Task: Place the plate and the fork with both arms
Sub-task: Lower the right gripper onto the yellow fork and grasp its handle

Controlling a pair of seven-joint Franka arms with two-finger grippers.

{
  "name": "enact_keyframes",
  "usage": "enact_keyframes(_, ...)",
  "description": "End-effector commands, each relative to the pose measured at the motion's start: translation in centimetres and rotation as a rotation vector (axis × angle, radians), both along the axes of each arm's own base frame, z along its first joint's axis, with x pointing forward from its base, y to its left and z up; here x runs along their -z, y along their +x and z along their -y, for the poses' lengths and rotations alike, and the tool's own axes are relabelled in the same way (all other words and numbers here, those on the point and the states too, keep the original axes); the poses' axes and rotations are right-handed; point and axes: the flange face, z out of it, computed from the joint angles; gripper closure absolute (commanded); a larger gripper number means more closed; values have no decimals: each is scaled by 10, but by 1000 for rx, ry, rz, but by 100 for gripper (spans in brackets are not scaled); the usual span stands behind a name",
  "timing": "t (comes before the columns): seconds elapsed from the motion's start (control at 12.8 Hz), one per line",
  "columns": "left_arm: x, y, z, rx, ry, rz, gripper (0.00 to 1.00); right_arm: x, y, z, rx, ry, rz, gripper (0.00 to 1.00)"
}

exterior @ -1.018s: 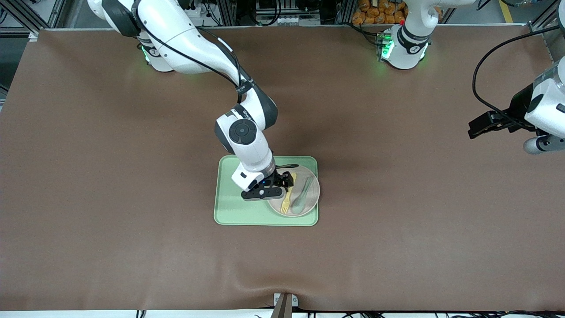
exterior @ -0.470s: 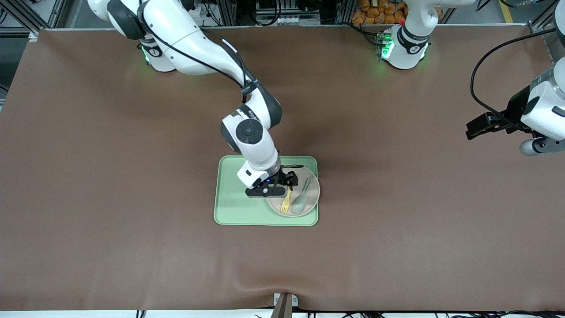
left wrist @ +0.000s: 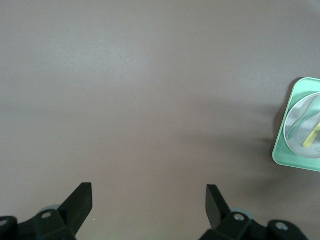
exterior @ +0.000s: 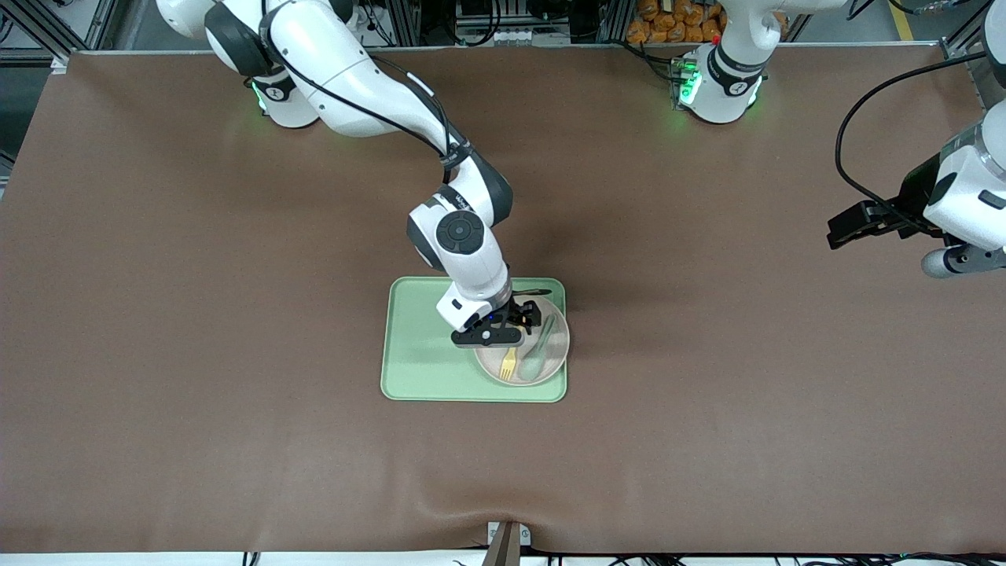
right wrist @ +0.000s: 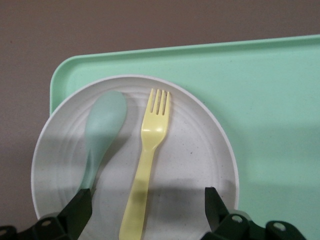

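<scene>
Centre frame, the right gripper, wide open and empty, hovers over the fork (spoon alongside): it could grab both. The left gripper waits, open.

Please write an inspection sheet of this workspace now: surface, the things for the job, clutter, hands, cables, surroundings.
Surface: brown table cover, smooth at its edge nearest the front camera.
Job's things: plate on the green tray, at the tray's end toward the left arm; fork lies in the plate.
Clutter: green spoon in the plate beside the fork, apart from it.
Hands: right hand open over the plate, holding nothing; left hand open over bare cover, waiting.
Cables: black cables along both arms.
Surroundings: metal frames above the table's top edge.
</scene>
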Motion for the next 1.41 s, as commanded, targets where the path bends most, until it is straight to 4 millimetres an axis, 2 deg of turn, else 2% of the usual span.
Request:
enact_keyframes(0.0, -11, -6, -4, 14, 16, 19, 0, 28, -4, -10, 14, 0, -19, 0)
enact_keyframes(0.31, -16, -8, -7, 4, 14, 27, 0, 36, -6, -12, 12, 6, -12, 0)
enact_keyframes(0.78, -15, -8, -10, 1, 16, 25, 0, 36, -9, -16, 5, 12, -3, 0)
enact_keyframes(0.86, -15, -8, -10, 3, 16, 25, 0, 36, -11, -19, -2, 12, -3, 2)
enact_keyframes(0.94, -16, -8, -15, -5, 16, 24, 0, 38, -11, -18, -11, 7, -3, 13)
enact_keyframes(1.02, -16, -10, -17, -8, 17, 13, 0, 39, -13, -20, -15, 5, -3, 32)
enact_keyframes(1.17, -22, -14, -18, -8, 15, 22, 0, 39, -15, -22, -26, 1, 1, 85)
enact_keyframes(1.25, -24, -15, -20, -7, 13, 23, 0, 39, -15, -23, -29, -1, 0, 100)
enact_keyframes(1.33, -24, -15, -24, -8, 6, 21, 0, 39, -16, -23, -38, -4, 3, 100)
